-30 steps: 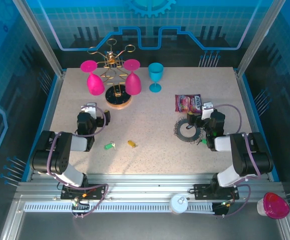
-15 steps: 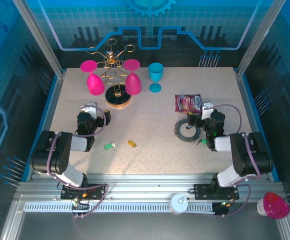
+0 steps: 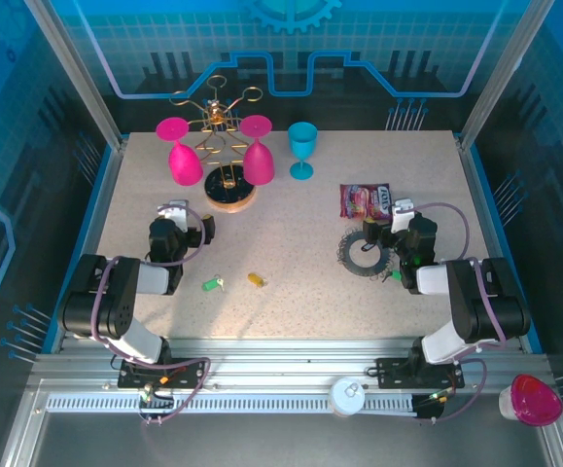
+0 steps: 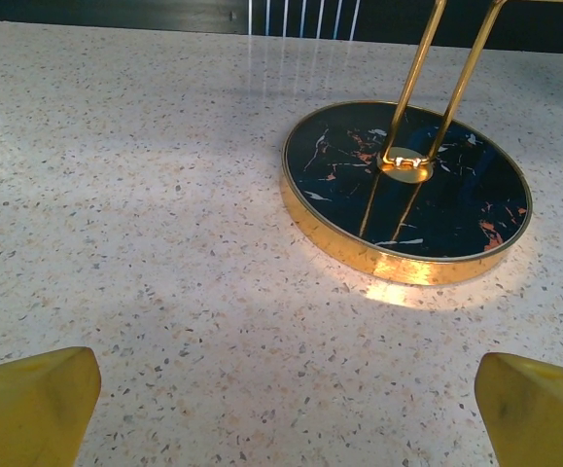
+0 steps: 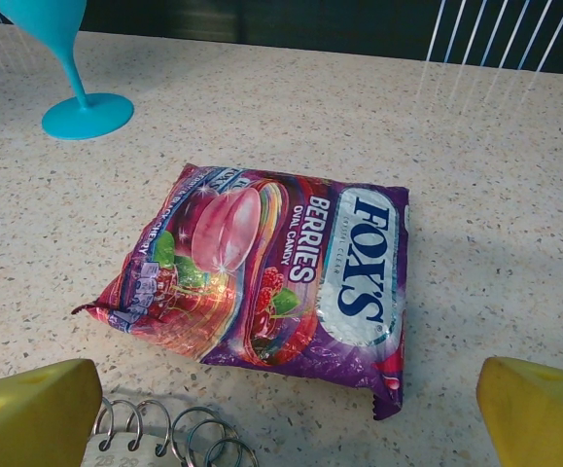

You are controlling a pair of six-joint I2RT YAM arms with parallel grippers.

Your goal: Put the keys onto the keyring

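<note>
- Grey metal keyring (image 3: 362,252) lay flat on the table (image 3: 300,219), just ahead of the right gripper (image 3: 390,232); in the right wrist view the frame edge cut off all but a few coils (image 5: 179,433).
- Well apart from the left gripper (image 3: 198,230) lay a green key (image 3: 212,284) and a yellow-orange key (image 3: 256,280).
- By the right arm sat a green item (image 3: 395,275), too small to identify.
- Both grippers stood spread wide, holding and touching nothing.

Candy bag (image 5: 271,282) beyond keyring (image 5: 174,433), maybe touching; tool (image 5: 286,413) agape.
</note>
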